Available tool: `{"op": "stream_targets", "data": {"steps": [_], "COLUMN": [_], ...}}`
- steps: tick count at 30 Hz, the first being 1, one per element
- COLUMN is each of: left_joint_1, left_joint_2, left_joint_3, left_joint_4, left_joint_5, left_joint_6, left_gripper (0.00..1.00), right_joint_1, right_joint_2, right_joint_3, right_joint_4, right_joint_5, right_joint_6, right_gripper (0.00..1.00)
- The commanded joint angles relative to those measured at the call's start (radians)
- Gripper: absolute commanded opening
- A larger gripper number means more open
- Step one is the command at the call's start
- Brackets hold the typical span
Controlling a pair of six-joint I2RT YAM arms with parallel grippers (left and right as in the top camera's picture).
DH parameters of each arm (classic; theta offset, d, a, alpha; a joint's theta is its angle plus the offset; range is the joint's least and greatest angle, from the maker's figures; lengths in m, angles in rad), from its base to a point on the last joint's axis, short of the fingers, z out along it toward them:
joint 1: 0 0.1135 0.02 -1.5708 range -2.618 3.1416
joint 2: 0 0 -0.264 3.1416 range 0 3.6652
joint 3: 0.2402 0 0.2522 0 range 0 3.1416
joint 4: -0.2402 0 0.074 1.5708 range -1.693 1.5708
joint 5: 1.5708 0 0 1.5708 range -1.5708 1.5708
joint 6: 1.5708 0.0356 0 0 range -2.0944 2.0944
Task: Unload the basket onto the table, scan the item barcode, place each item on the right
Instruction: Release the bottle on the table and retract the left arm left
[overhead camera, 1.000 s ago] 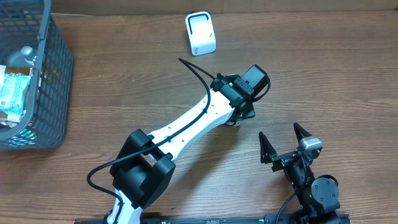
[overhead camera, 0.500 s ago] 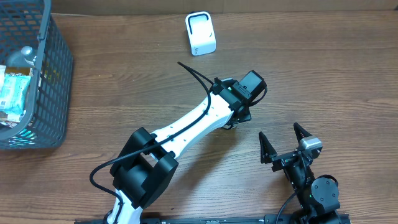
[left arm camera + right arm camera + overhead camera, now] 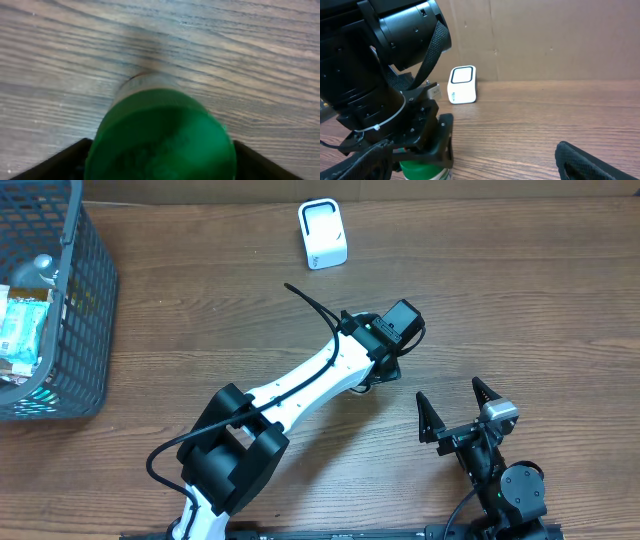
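1. As the left arm draws a little back from the scanner (image 3: 323, 234), we note the one real change. The left end effector (image 3: 388, 362) sits slightly farther from the scanner than a second ago, and its jaws are spreading.
2. In the left wrist view its fingers (image 3: 67, 157) flank the green cap of the bottle (image 3: 160, 135), one on either side. We cannot tell whether they still press the cap or have just let go.
3. We judge this to be a release. The bottle stands on the desk (image 3: 200, 310), on the robot's side of the scanner and well apart from it, so nothing is being presented for reading now. Either the scan is over, or the bottle is being set down for a fresh hold.
4. The right end effector (image 3: 452, 404) is unchanged. It is spread fully, holds nothing, and lies farther from the scanner than the bottle does.
5. The overhead view hides the bottle almost entirely beneath the left wrist, so only the wrist views show it well. The left wrist view gives the cap and some of the pale body beyond it. The right wrist view also gives the pale body below the cap and shows the scanner's window turned toward the robot.
6. No view shows the barcode itself. The basket (image 3: 88, 310), far to the scanner's left, appears overhead and at the left edge of the right wrist view.
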Motion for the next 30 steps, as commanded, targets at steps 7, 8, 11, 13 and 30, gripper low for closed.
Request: {"op": "stream_targets", "data": {"steps": [7,8,11,13,30], "left_joint_1": [0.020,0.032,0.079,0.137,0.886], "left_joint_2": [-0.007,-0.010,-0.019,-0.020,-0.050], "left_joint_3": [0.034,0.061,0.194,0.359,1.030], "left_joint_4": [0.007,-0.007,-0.112,-0.236,-0.767], "left_joint_5": [-0.024,-0.024,-0.027,-0.041,-0.104], "left_joint_6": [0.122,0.152,0.209,0.264,0.285], "left_gripper": [1.00,1.00,1.00,1.00,1.00], "right_joint_1": [-0.006,-0.006,-0.006,-0.006,-0.006], "right_joint_2": [-0.007,-0.007,-0.007,-0.007,-0.007], "right_joint_3": [-0.010,-0.010,-0.010,-0.010,-0.010], "right_joint_4": [0.003,0.002,0.003,0.003,0.003], "right_joint_5": [-0.002,-0.002,-0.002,-0.002,-0.002], "right_joint_6": [-0.006,-0.006,-0.006,-0.006,-0.006], "right_gripper": [1.00,1.00,1.00,1.00,1.00]}}
